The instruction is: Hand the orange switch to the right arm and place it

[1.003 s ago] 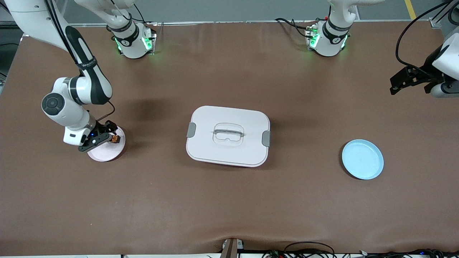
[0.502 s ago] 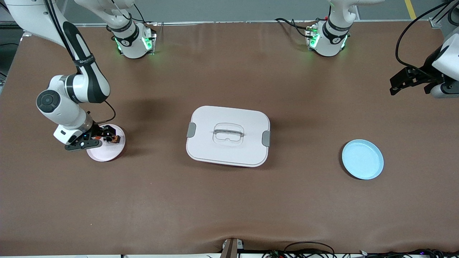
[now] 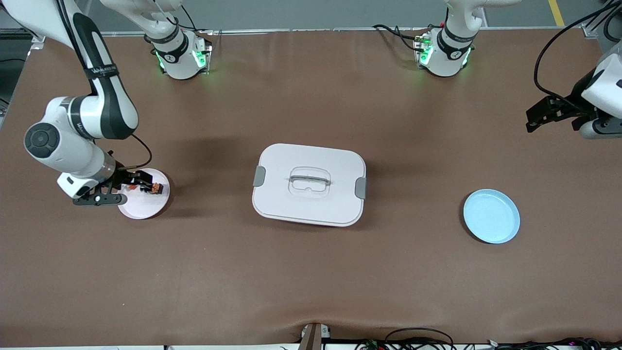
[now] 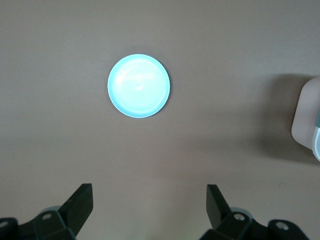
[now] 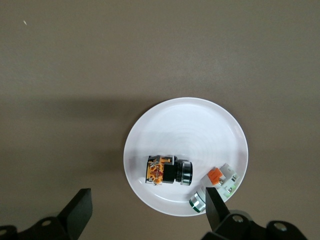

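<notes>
The orange switch, a small black block with orange stripes, lies on its side on a pale pink plate toward the right arm's end of the table. My right gripper hangs open over the plate's edge, beside the switch and not touching it. One of its fingertips shows over the plate's rim. My left gripper waits open and empty, high over the left arm's end of the table.
A whitish part with an orange patch shares the pink plate with the switch. A white lidded box stands mid-table. An empty blue plate lies toward the left arm's end.
My right gripper has drawn back from the switch toward the right arm's end of the table. The switch stays on the plate. The left arm has barely shifted.
</notes>
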Controlling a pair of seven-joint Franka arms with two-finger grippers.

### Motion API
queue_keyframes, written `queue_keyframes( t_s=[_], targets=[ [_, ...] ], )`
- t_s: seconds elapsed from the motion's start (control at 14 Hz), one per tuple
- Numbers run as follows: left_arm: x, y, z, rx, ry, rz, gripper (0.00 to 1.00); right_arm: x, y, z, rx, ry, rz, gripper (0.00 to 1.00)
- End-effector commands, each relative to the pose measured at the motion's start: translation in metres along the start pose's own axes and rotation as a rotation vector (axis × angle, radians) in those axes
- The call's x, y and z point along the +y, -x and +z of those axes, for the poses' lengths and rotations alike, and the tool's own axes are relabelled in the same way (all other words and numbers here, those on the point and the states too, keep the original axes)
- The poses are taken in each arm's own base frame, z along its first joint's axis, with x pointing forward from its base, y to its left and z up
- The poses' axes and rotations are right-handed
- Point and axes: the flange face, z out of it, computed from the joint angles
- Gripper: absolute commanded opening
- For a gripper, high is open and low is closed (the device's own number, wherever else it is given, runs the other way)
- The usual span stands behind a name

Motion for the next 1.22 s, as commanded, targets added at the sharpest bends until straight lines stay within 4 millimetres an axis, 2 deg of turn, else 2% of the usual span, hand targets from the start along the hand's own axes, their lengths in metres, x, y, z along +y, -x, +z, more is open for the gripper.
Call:
queue_keyframes(
  t_s=[0.0, 0.21, 0.43, 0.64, 0.79, 1.15],
  targets=[
    [-0.002, 0.003, -0.007, 0.016, 0.000, 0.018, 1.00, -0.001, -0.006, -0.040, 0.000, -0.010, 0.049, 1.00],
    [0.000, 0.005, -0.010, 0.016, 0.000, 0.022, 1.00, -0.008, -0.018, -0.109, -0.046, -0.019, 0.037, 1.00],
    [0.005, 0.008, -0.009, 0.006, -0.001, 0.031, 1.00, -0.003, -0.006, -0.157, -0.095, -0.017, 0.043, 1.00],
    [0.011, 0.008, -0.010, 0.005, 0.011, 0.031, 1.00, -0.001, 0.009, -0.189, -0.094, -0.016, 0.045, 1.00],
    [0.018, 0.010, -0.011, 0.005, 0.012, 0.030, 1.00, -0.001, 0.006, -0.219, -0.072, -0.017, 0.045, 1.00],
    [0.014, 0.018, -0.017, 0.000, 0.015, 0.022, 1.00, -0.003, 0.004, -0.241, -0.019, -0.017, 0.046, 1.00]
  ],
)
